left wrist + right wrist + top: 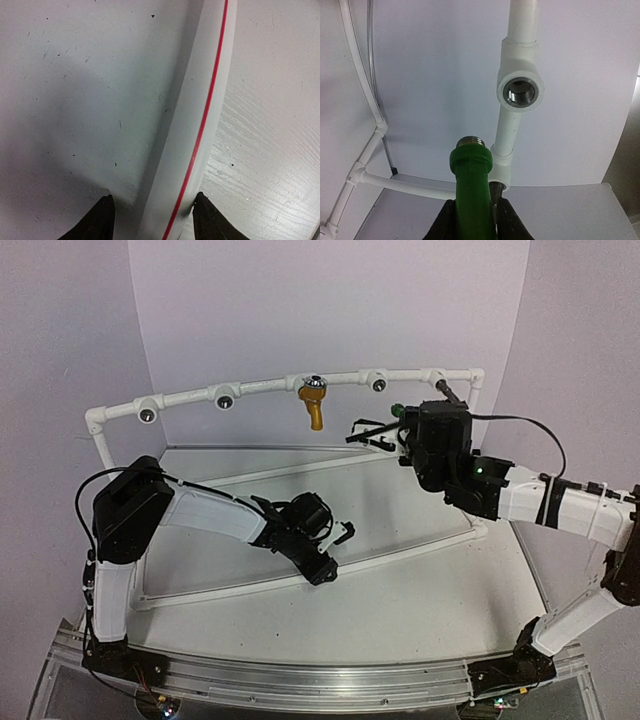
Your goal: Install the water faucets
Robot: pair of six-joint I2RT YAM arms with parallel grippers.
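No lettering, label, brand, number or sign can be read on anything in these views.

**White pipe between the left claw's fingertips**

The left claw [154, 216] shows only as two dark fingertips [100, 221] at the bottom edge, spread apart. A white pipe [192, 100] runs between them, from the bottom up to the top right, in a slight curve. A thin red line [210, 100] follows its length. The right fingertip sits at the pipe's edge and the left stands just beside it, in shadow. Whether they press the pipe cannot be told. Left of the pipe lies a smooth pale surface [75, 100] with dark specks; right of it lies a white, grained surface [270, 150].
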